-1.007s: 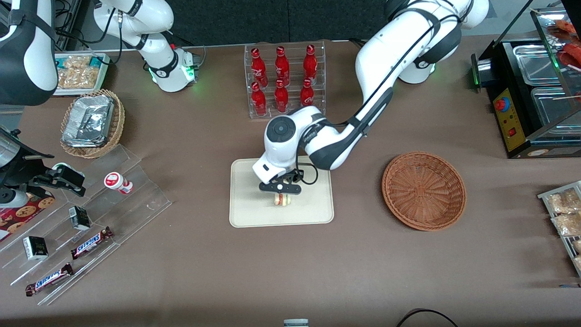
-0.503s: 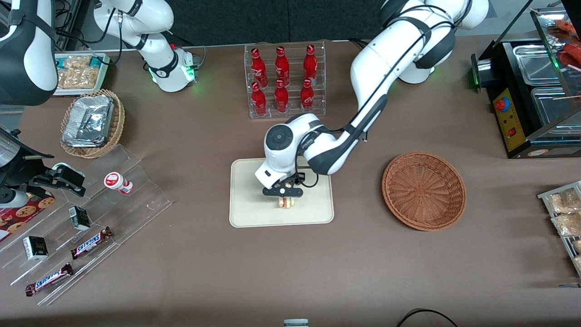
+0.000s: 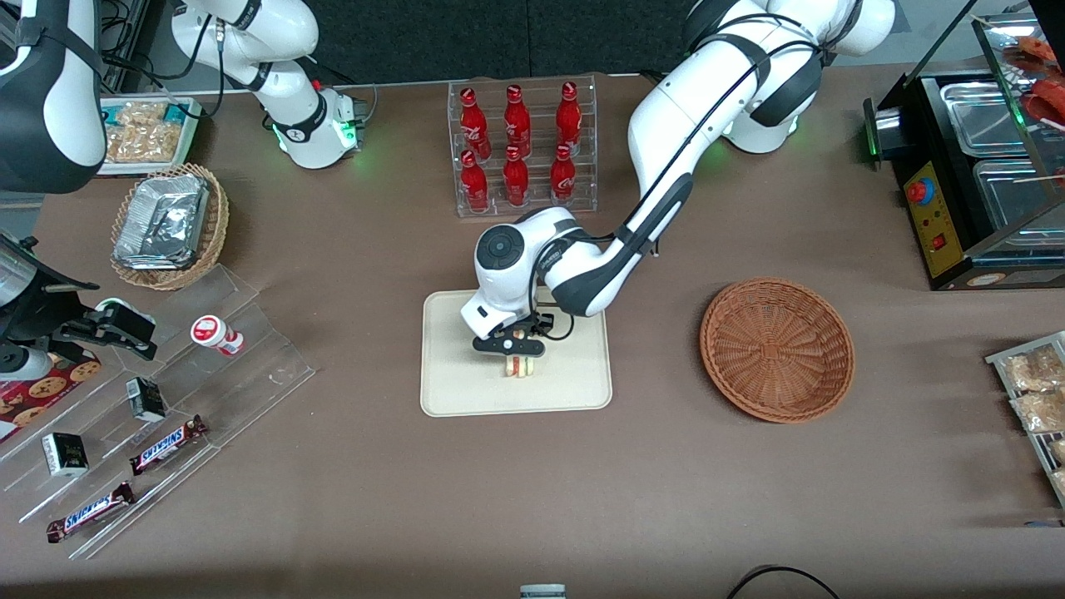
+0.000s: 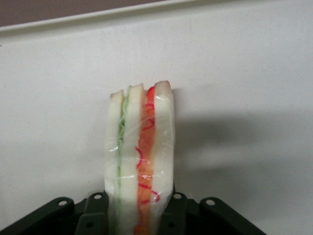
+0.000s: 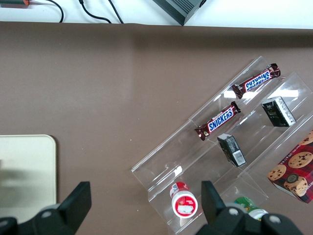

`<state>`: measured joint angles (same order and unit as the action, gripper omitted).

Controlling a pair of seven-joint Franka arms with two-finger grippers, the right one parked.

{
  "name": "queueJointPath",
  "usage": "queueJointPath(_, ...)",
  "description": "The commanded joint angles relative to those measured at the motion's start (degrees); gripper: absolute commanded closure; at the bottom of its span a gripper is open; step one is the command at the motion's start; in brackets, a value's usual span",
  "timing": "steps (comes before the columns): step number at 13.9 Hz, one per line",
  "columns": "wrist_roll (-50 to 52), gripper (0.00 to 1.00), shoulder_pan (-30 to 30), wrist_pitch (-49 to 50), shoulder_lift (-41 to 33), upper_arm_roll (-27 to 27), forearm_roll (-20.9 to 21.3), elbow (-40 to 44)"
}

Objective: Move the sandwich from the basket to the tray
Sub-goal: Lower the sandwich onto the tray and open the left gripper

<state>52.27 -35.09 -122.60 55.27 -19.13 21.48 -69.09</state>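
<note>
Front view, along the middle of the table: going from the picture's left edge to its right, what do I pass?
Clear stepped rack with snack bars → cream tray → gripper, above the tray, shut on the sandwich → reddish-brown basket, nothing in it → snack packs.

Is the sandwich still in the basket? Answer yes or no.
No: the gripper holds the sandwich over the tray; the basket holds nothing.
</note>
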Motion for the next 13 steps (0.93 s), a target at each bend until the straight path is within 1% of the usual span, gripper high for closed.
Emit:
queueJointPath(1, -0.86, 0.00, 0.54, 0.69, 0.46, 0.50, 0.50, 3.77)
queueJointPath(6, -0.86, 0.00, 3.44, 3.93, -2.87, 0.06, 0.14, 4.40)
queueJointPath(7, -0.86, 0.00, 4.75, 4.55, -4.19, -0.20, -0.55, 4.40)
queueJointPath(9, -0.94, 0.00, 7.13, 4.91, -7.09, -0.12, -2.48, 3.44)
queueJointPath(11, -1.64, 0.01, 11.51, 5.00, -11.03, -0.29, -4.15, -1.89)
queueJointPath(13, -5.32, 0.01, 15.82, 5.17, -14.91, -1.08, -8.19, -6.21)
